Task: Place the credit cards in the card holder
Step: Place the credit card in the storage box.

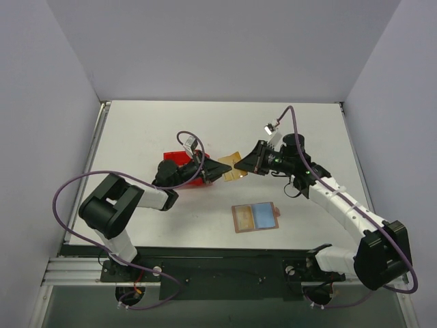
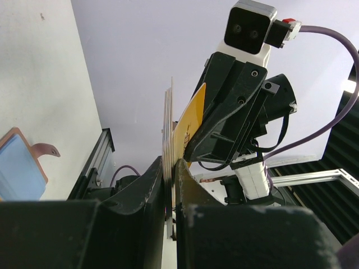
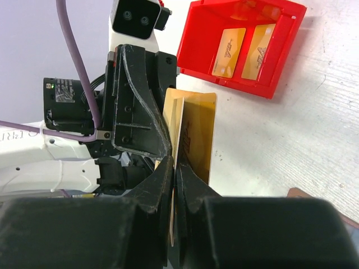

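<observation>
My left gripper (image 1: 222,168) and right gripper (image 1: 239,165) meet tip to tip above the table, with gold credit cards (image 1: 233,172) between them. In the left wrist view the left gripper (image 2: 171,165) is shut on a thin stack of credit cards (image 2: 167,120) seen edge-on. In the right wrist view the right gripper (image 3: 175,163) is shut on one gold card (image 3: 199,131) at the near end of that stack. The card holder (image 1: 256,217) lies open and flat in front of both grippers, tan with a light blue panel; it also shows as the card holder (image 2: 19,168) at the left edge of the left wrist view.
A red plastic bin (image 1: 179,161) sits behind the left gripper. In the right wrist view the red bin (image 3: 280,61) holds two more gold cards (image 3: 230,45). Grey walls enclose the table on three sides.
</observation>
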Robot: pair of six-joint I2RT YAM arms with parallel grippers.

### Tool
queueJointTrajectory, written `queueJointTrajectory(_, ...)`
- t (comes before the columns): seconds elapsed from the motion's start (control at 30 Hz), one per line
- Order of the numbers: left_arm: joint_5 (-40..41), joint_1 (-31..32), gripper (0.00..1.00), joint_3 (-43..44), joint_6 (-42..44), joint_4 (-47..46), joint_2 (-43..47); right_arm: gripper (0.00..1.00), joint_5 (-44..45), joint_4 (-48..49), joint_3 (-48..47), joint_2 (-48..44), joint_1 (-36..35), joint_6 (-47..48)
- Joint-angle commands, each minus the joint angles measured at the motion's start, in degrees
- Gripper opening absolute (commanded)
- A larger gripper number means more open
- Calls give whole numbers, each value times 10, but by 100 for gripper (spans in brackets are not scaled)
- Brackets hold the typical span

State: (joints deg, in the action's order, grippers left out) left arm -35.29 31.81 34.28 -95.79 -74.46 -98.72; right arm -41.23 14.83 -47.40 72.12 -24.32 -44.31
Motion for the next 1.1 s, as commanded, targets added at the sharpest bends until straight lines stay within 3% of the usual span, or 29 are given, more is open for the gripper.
queueJointTrajectory(0.0,8,5,15,11,-1,-148,-8,0,18,-10,-7,-51,-9,28)
queueJointTrajectory(0.9,7,6,15,10,-5,-157,-7,0,11,-2,0,-50,-6,20)
queueJointTrajectory(1.07,7,6,19,10,-5,-158,-7,0,9,-2,1,-49,-5,21)
